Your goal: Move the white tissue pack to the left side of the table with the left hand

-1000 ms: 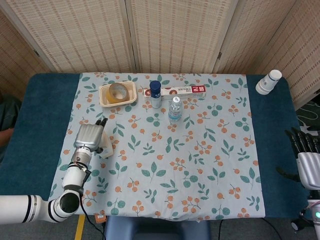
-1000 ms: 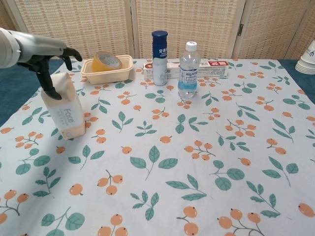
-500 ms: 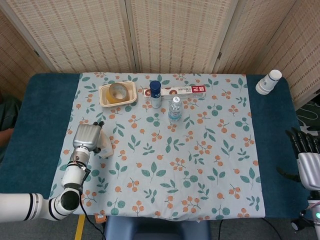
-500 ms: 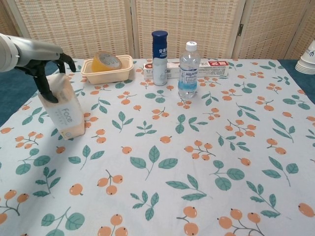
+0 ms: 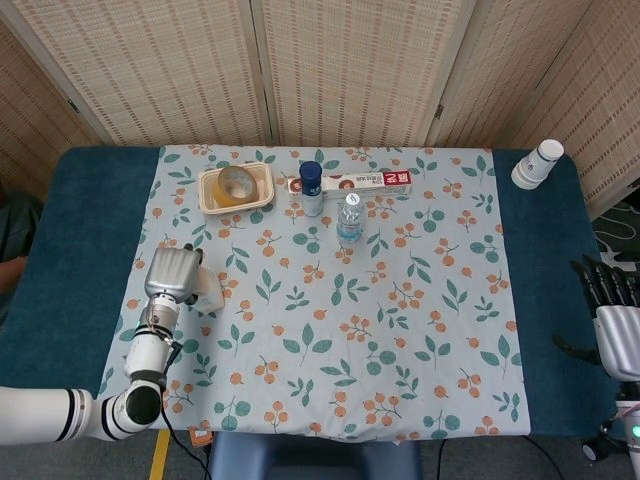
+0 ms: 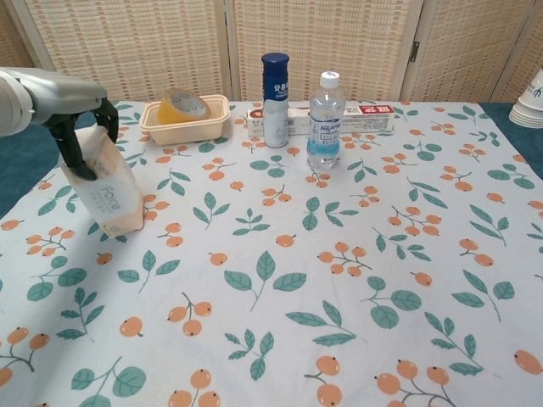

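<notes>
The white tissue pack (image 6: 106, 188) stands tilted on the floral cloth near its left edge, and shows beside my hand in the head view as the white tissue pack (image 5: 208, 293). My left hand (image 6: 78, 127) grips its top from above with dark fingers curled around it; from the head camera the left hand (image 5: 172, 274) covers most of the pack. My right hand (image 5: 612, 300) hangs off the table's right edge with fingers spread, holding nothing.
At the back stand a beige tray (image 6: 185, 129) holding a tape roll (image 6: 181, 105), a blue-capped can (image 6: 274, 100), a water bottle (image 6: 323, 119) and a long toothpaste box (image 6: 356, 116). Stacked paper cups (image 5: 537, 163) sit at the far right corner.
My left hand has carried the tissue pack a little to the left, and the pack leans more than before. The right hand has not moved.
</notes>
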